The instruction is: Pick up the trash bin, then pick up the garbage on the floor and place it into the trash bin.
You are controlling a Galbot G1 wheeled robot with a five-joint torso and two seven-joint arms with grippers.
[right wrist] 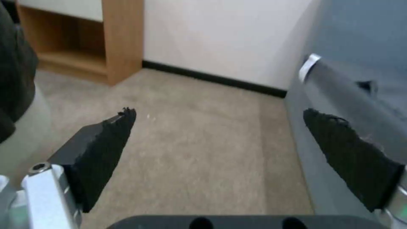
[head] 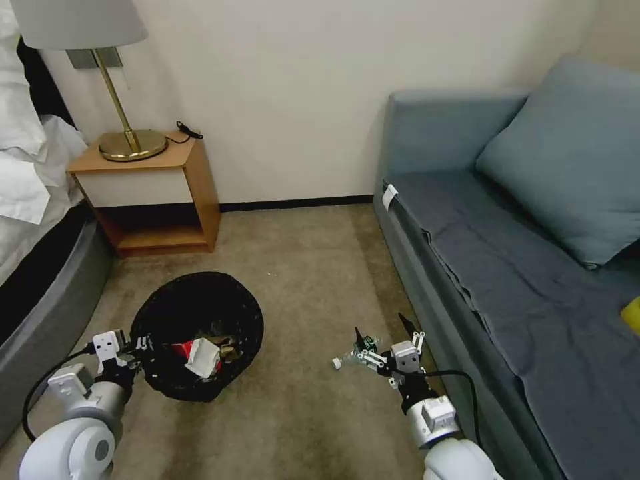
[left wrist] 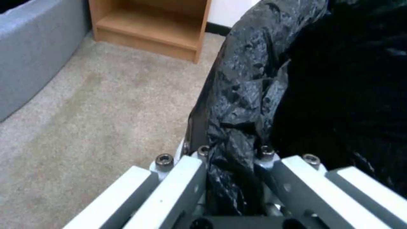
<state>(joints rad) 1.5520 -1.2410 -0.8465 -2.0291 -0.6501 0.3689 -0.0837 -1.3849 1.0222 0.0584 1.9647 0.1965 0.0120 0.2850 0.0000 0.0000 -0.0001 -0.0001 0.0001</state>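
While the left gripper [head: 143, 347] has its jaws clenched on the rim of the small round black-bagged trash bin [head: 197, 333], raised and tilted over the carpet, its collected litter could spill; the right gripper [head: 383, 337] hangs released beside it.

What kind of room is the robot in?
Probably a hotel room or a bedroom: a bed with white sheets, a wooden nightstand carrying a brass lamp, and a blue sofa on carpet.
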